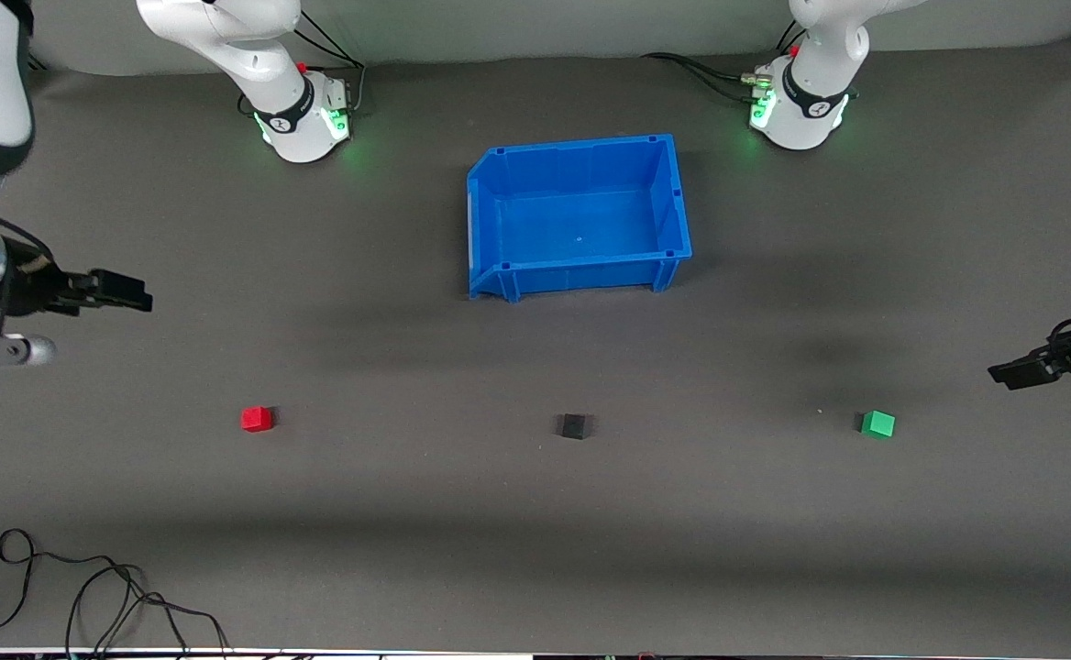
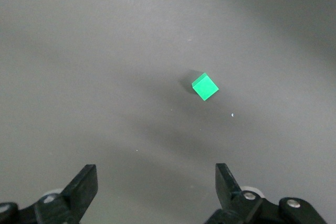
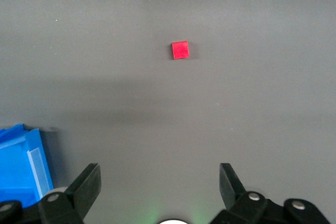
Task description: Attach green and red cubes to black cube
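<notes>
the left claw (image 1: 1012, 374) hangs in the air over the surface (image 1: 535, 532) at the left arm's end, its two fingers spread wide apart with nothing between them. in the left wrist view the same claw (image 2: 156, 190) shows both dark fingers (image 2: 84, 184) parted, and the green cube (image 2: 205, 86) lies on the surface out ahead of the fingertips, apart from them. in the front view the green cube (image 1: 878, 423) sits close to the left claw, a little toward the middle of the surface from it, and is not touched.

the right claw (image 1: 123, 291) hangs in the air over the right arm's end of the surface, also spread wide and holding nothing. the right wrist view shows that claw (image 3: 160, 184) with its fingers (image 3: 89, 182) parted and the red cube (image 3: 180, 50) lying well ahead of the tips. in the front view the red cube (image 1: 257, 419) rests near the right claw, clear of it.

the black cube (image 1: 573, 426) lies between the two coloured cubes, well apart from each and from both claws. the blue bin (image 1: 673, 197) stands between the two claws, farther from the front camera than the black cube.
</notes>
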